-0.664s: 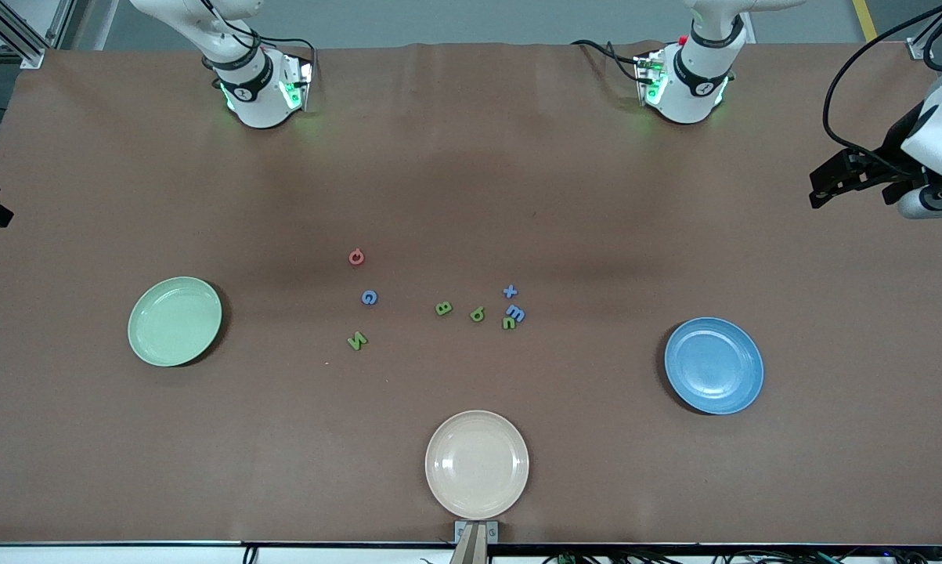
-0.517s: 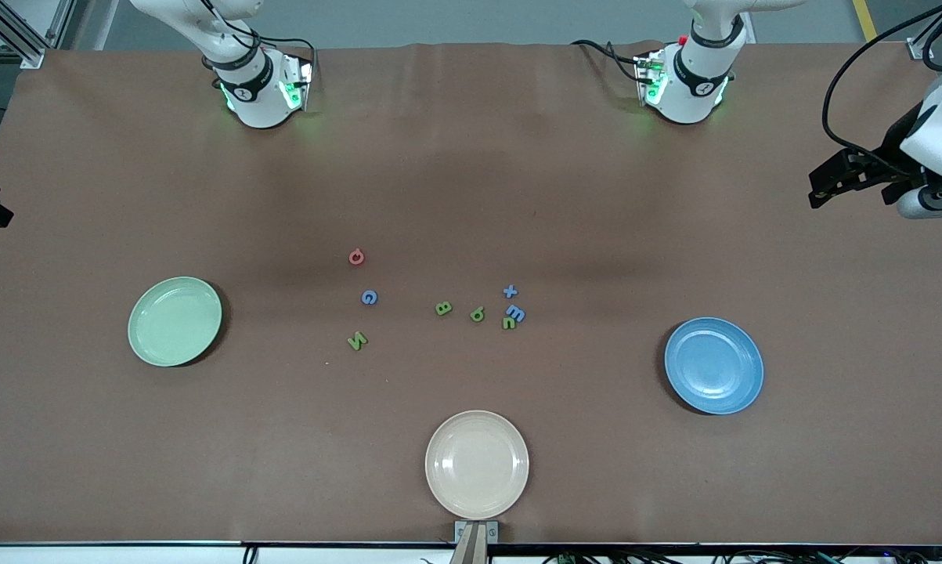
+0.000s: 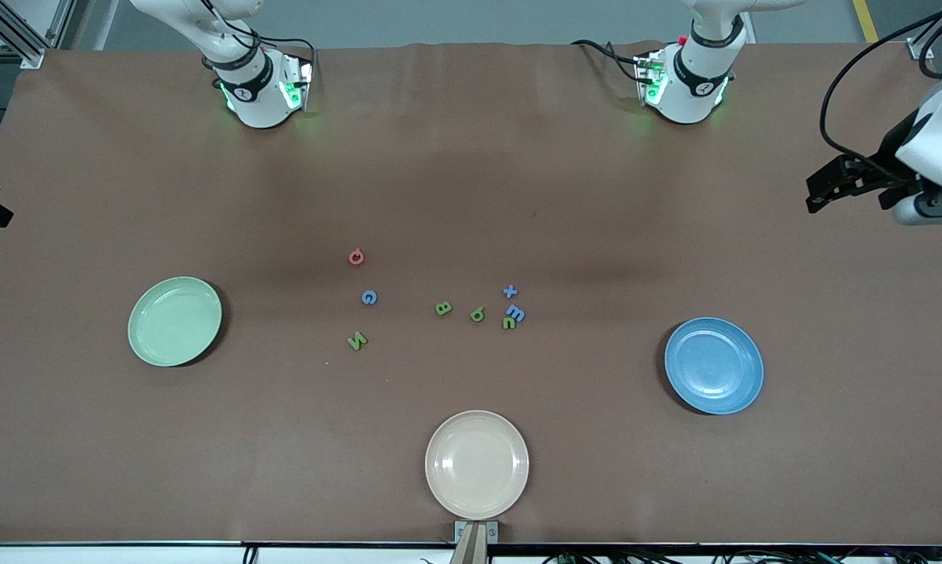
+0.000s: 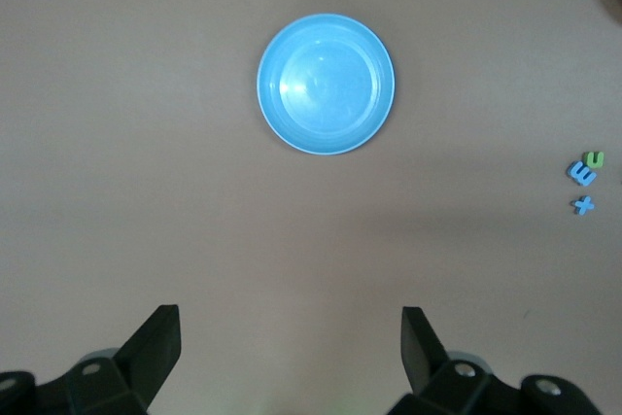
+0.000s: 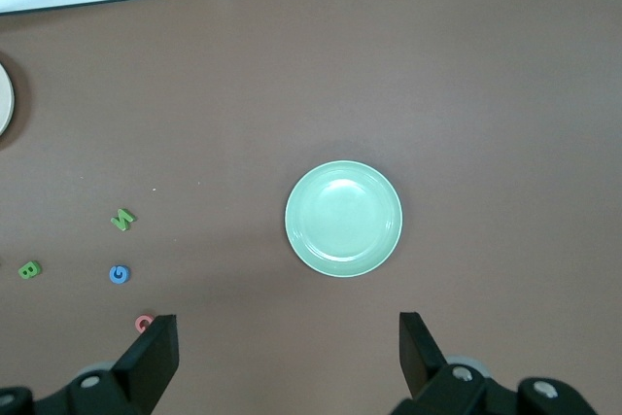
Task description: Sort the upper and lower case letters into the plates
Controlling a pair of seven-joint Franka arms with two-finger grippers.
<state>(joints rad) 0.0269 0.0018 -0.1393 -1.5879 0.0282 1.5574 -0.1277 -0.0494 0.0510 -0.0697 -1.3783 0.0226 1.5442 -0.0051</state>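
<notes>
A beige plate [image 3: 477,465] sits nearest the front camera, at six o'clock. The light green plate [image 3: 175,321] lies at nine o'clock toward the right arm's end of the table [image 3: 471,157], the blue plate [image 3: 713,366] at four o'clock toward the left arm's end. Eight toy letters [image 3: 443,308] lie scattered between the two plates, none in a plate. The left gripper [image 4: 290,347] hangs over the table, jaws spread wide and empty; the right gripper [image 5: 289,349] likewise.
</notes>
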